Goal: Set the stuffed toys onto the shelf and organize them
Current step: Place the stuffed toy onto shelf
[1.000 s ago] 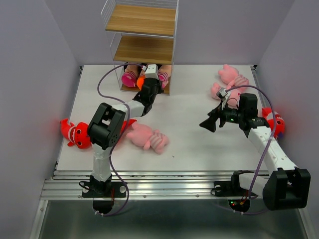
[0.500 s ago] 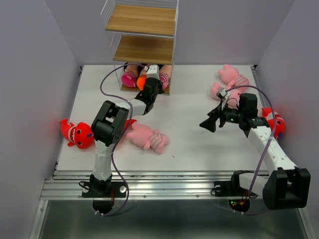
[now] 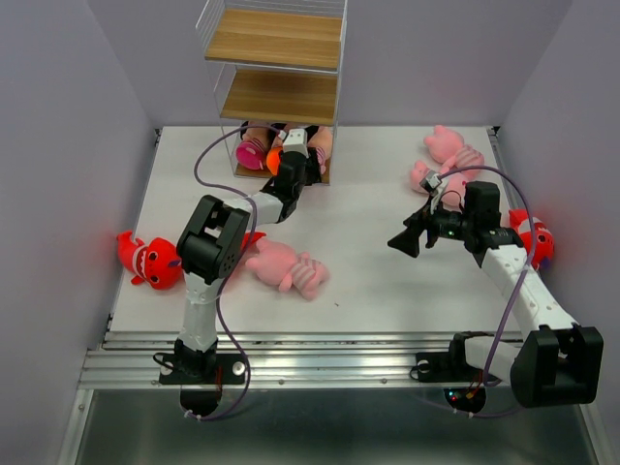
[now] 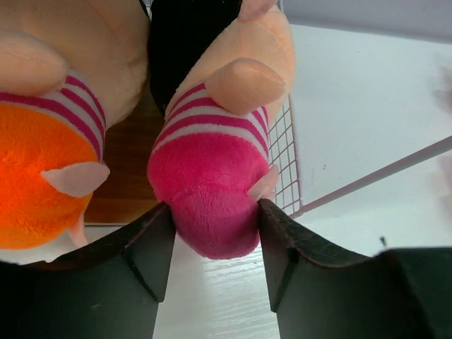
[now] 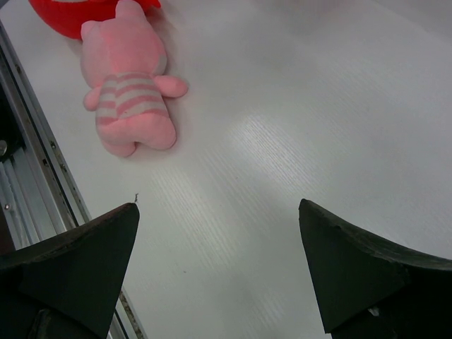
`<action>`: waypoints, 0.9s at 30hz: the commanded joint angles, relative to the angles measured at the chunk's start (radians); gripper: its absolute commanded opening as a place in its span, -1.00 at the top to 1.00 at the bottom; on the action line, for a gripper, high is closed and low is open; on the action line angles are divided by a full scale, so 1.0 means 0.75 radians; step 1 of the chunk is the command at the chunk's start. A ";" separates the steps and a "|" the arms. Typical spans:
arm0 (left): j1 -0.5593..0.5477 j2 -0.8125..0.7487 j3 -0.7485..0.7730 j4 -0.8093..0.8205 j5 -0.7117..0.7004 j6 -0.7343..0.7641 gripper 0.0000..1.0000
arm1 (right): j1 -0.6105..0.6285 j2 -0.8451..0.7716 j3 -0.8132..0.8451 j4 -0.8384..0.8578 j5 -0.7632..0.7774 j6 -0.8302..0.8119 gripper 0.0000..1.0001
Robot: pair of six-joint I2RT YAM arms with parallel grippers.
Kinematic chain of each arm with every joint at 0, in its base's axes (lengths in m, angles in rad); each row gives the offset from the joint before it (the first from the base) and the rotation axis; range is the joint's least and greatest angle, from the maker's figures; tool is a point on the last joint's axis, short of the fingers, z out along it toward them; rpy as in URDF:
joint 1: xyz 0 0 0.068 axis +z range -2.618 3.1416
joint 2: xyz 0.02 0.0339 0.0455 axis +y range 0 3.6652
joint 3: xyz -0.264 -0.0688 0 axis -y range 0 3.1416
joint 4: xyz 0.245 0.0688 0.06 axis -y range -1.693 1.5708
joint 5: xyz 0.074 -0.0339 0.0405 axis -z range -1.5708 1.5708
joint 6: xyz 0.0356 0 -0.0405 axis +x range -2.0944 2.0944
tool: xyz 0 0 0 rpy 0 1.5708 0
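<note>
The shelf [image 3: 276, 39] stands at the table's back. Its bottom tier holds three dark-haired dolls. My left gripper [image 3: 295, 157] reaches into that tier. Its jaws [image 4: 215, 226] stand open around the magenta foot of the right-hand doll [image 4: 208, 169], whose unsquashed foot brushes both pads. An orange-footed doll [image 4: 35, 169] lies beside it on the left. My right gripper [image 3: 405, 240] hovers open and empty above the table [image 5: 219, 212]. A pink striped animal [image 3: 286, 266] [image 5: 131, 99] lies near the left arm, and a red shark [image 3: 145, 260] lies at the far left.
Two pink animals [image 3: 446, 143] [image 3: 431, 176] and a red shark [image 3: 533, 232] lie at the right, behind the right arm. Another red toy [image 3: 250, 240] pokes out under the left arm. The shelf's wire side [image 4: 286, 162] is close to my left gripper's right finger.
My left gripper has sunk slightly and its jaws have spread apart from the doll's foot. The right arm has not moved.
</note>
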 commanded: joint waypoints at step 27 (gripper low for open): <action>0.010 -0.536 -0.384 0.017 0.138 -0.053 -0.87 | 0.004 0.000 -0.001 0.020 -0.008 -0.085 -1.00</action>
